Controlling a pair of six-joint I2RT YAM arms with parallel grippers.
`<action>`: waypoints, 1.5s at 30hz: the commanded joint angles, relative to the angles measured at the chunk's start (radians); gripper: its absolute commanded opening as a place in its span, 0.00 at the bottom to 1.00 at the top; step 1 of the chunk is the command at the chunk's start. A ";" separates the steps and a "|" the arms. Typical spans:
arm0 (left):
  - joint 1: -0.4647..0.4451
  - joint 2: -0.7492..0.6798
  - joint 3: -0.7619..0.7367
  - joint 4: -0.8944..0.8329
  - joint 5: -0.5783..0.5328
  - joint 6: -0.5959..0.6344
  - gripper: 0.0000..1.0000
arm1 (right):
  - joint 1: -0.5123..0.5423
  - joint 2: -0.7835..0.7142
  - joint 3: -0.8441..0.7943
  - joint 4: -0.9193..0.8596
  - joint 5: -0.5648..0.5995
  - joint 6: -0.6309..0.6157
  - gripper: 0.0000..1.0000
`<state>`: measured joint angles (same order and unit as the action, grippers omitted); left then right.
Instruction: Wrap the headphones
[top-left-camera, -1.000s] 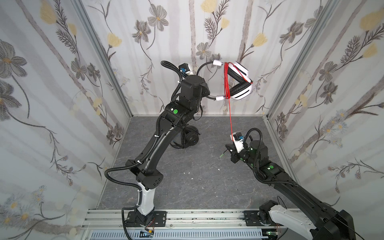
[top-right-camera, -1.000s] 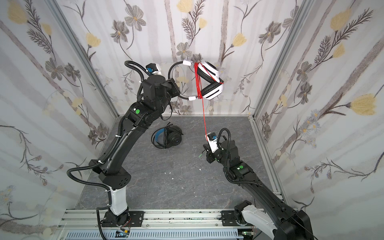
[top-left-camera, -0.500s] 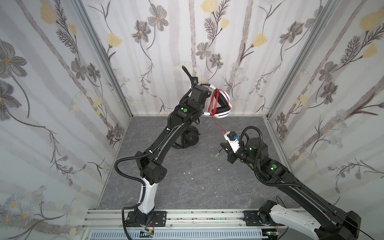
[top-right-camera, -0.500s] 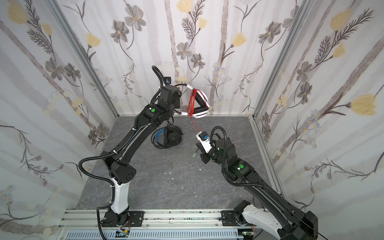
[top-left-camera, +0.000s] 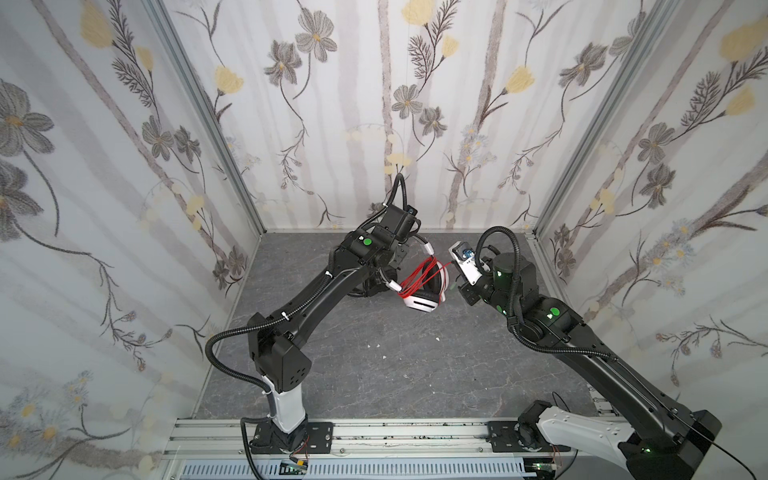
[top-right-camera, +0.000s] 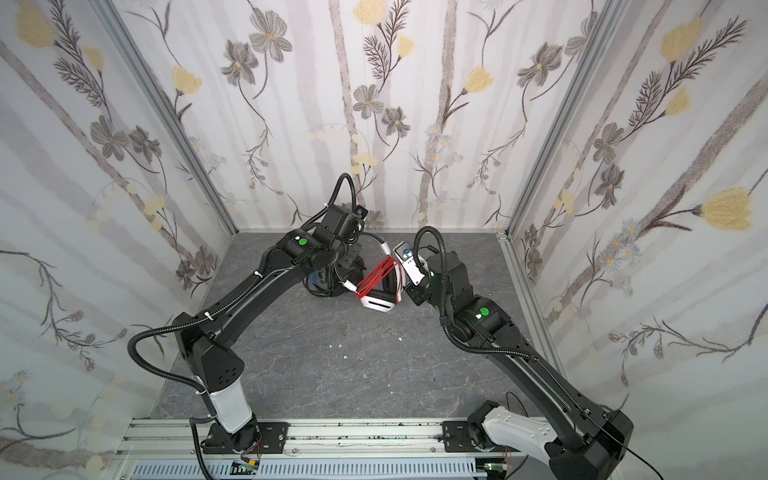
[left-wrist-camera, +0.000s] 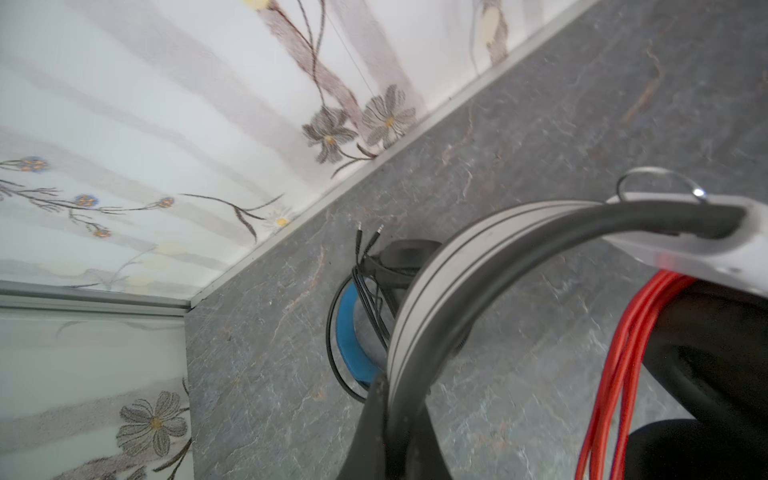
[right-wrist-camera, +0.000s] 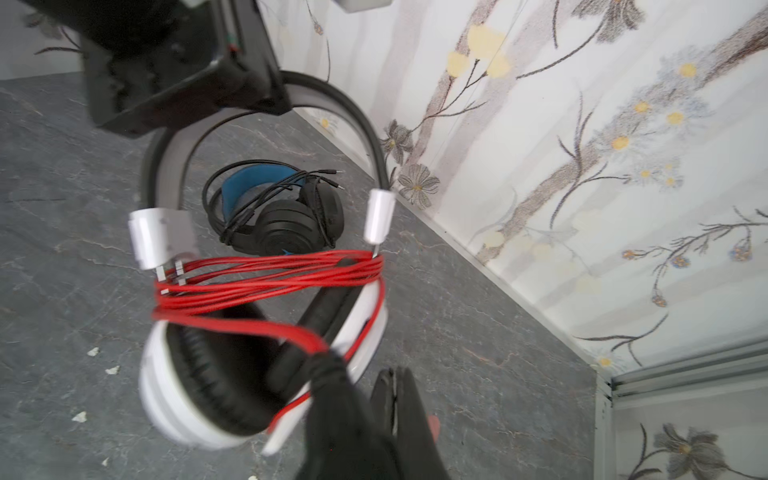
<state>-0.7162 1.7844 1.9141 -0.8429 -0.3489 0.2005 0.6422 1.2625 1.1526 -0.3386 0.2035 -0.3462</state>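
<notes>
The white headphones (top-left-camera: 422, 301) with black earpads hang well above the floor, with the red cable (top-left-camera: 419, 276) wound in several loops across the sliders above the cups. My left gripper (left-wrist-camera: 390, 415) is shut on their headband (left-wrist-camera: 419, 299) from above. In both top views my right gripper (top-left-camera: 457, 289) sits right beside the ear cups. It is shut, and the cable's loose end (right-wrist-camera: 257, 330) runs into its fingertips (right-wrist-camera: 330, 365). The black headphones (right-wrist-camera: 286, 224) with the blue inner band (top-right-camera: 328, 286) lie on the floor behind, their black cable bundled on them, half hidden by the left arm.
The grey stone-look floor (top-left-camera: 374, 374) is boxed in by flowered walls (top-left-camera: 374, 124) on three sides. A few small white scraps (top-left-camera: 376, 345) lie mid-floor. The arms' bases stand on a rail (top-left-camera: 374, 432) at the front edge.
My left arm has brought the white headphones down from high against the back wall to lower down, still well above the floor. The taut red cable has gone short, and my right gripper has closed in on the cups.
</notes>
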 joint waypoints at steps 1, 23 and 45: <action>-0.005 -0.059 -0.036 -0.009 0.121 0.032 0.00 | -0.009 0.023 0.023 0.002 0.117 -0.035 0.09; -0.030 -0.098 0.044 -0.076 0.550 -0.131 0.00 | -0.295 -0.048 -0.211 0.162 -0.245 0.248 0.25; -0.030 -0.019 0.357 -0.050 0.737 -0.284 0.00 | -0.339 -0.257 -0.381 0.435 -0.603 0.308 0.33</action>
<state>-0.7456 1.7580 2.2337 -0.9562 0.3241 -0.0265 0.3027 1.0328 0.7830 -0.0059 -0.3397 -0.0425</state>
